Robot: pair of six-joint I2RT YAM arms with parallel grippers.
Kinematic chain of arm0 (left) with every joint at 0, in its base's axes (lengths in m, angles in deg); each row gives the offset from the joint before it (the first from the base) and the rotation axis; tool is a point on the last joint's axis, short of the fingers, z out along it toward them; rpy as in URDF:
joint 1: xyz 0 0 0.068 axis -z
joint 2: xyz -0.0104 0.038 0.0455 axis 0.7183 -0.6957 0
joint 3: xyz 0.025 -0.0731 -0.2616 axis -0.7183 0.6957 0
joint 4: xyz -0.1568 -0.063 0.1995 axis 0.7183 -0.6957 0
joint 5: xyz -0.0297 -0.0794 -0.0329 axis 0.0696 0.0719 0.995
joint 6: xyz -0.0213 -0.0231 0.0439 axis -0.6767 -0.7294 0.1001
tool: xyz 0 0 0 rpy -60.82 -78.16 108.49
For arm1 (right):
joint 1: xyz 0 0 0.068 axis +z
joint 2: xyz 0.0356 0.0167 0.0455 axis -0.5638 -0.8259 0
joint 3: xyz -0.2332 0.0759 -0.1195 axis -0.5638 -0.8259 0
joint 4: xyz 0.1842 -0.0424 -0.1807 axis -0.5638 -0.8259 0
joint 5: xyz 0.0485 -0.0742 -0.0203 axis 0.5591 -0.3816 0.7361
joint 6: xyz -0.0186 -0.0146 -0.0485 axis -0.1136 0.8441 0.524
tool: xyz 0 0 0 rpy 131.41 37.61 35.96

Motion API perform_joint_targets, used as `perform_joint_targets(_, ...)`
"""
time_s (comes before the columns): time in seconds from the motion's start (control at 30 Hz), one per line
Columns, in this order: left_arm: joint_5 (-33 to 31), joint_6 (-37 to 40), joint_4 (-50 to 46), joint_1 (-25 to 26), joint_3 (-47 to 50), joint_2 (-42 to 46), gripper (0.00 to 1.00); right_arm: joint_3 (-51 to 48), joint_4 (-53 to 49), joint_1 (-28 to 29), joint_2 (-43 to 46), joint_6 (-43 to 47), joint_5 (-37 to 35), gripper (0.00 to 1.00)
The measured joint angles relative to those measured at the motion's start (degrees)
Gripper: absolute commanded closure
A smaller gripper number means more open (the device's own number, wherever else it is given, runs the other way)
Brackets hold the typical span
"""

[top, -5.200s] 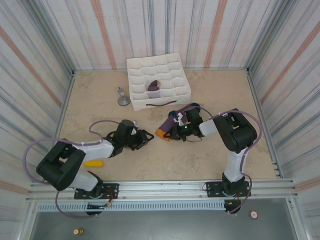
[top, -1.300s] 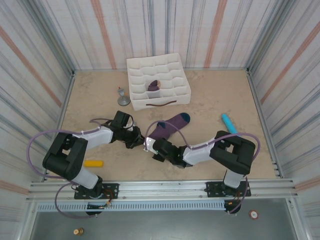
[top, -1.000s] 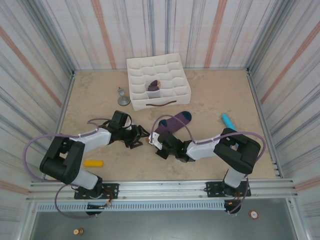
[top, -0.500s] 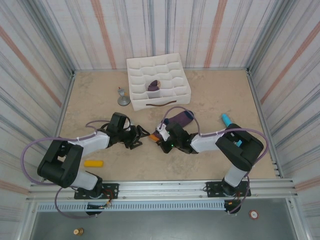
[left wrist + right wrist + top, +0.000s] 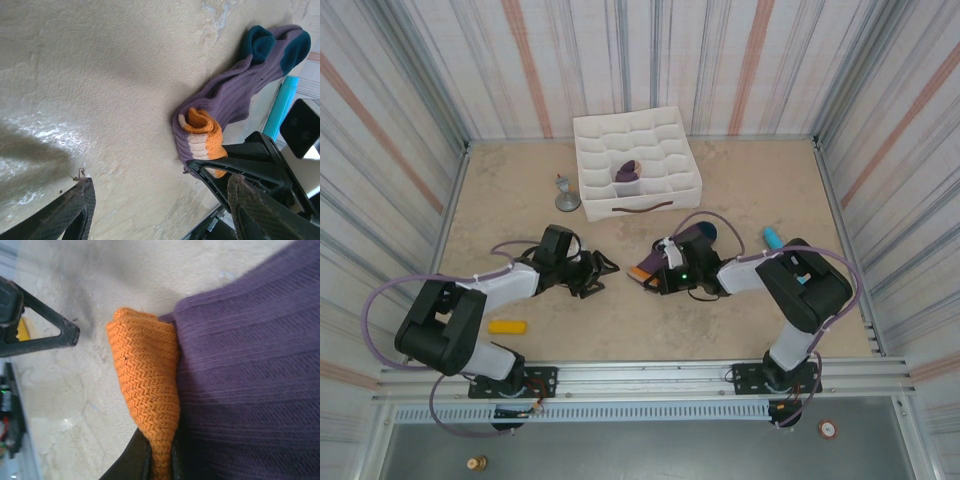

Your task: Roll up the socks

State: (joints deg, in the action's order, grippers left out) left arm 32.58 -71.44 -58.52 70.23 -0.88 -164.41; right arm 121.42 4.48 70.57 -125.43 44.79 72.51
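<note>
Progress stands at about half, as I judge it. One purple bundle (image 5: 627,172) sits rolled in a compartment of the white organizer tray (image 5: 625,114) at the far side of the tabletop (image 5: 760,180). The second sock (image 5: 692,237) lies stretched out on the bare surface in front of the tray, between my two arms. Its navy toe points toward the teal cylinder (image 5: 775,236) and its orange cuff (image 5: 642,270) toward the left arm. The cuff end curls over itself a little in the left wrist view, but I see no real roll yet.

My right end effector (image 5: 161,462) is clenched on that cuff: in its own camera the orange knit is pinched between the two dark fingers at the lower edge, with the purple leg of the sock (image 5: 240,365) lying alongside. My left end effector (image 5: 605,265) is released, jaws spread wide and holding nothing. It sits low on the tabletop near the cuff, facing it but apart from it.

What remains, I reckon, is rolling this sock from cuff to toe and, probably, placing it in the tray.
</note>
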Motion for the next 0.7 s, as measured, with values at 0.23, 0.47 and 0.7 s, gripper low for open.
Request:
perform_joint_targets(0.23,-0.83,-0.04,0.11,0.52,-0.24,-0.33,0.29,-1.25,2.97,-4.83,-2.73,-9.55,8.68,1.00)
perform_joint_targets(0.47,-1.90,-0.76,3.06,4.11,-1.20,-1.84,0.40,-4.11,9.31,-9.31,-5.46,-18.18,15.78,1.00)
perform_joint_targets(0.7,-3.52,0.22,5.79,8.79,-5.97,-6.60,0.45,-4.72,14.75,-11.41,-8.39,-23.12,19.19,1.00)
